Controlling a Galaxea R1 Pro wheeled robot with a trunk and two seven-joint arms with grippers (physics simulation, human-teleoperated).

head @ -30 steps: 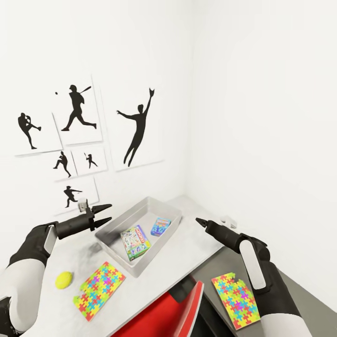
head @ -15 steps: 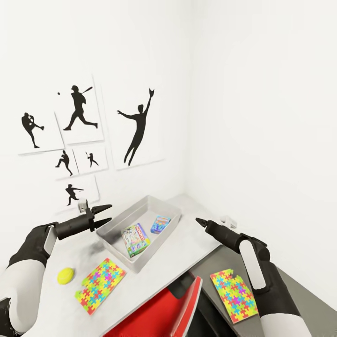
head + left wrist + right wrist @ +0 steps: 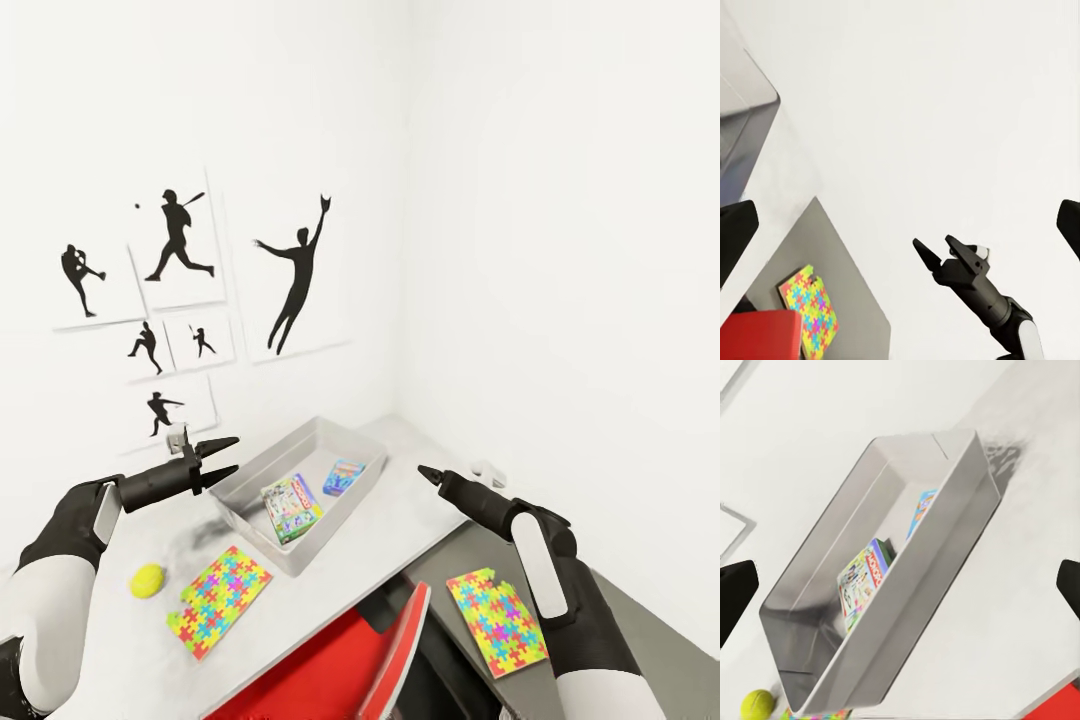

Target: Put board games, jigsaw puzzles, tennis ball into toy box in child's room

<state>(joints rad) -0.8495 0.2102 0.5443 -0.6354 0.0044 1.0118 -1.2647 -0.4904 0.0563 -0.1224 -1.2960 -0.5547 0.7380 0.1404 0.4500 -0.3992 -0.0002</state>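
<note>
Left tool [image 3: 227, 457] jaws parted; right tool [image 3: 430, 473] also parted; both arms extended forward.

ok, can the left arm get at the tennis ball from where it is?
Probably yes. The tennis ball lies in the open on the table, below the open left gripper, with nothing between them.

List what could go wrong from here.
1. The ball lies loose on the table; a clumsy grasp could roll it off.
2. Both puzzles lie flat, giving open jaws little to pinch.
3. Two games already sit tilted in the box, so added toys may settle unevenly.
</note>
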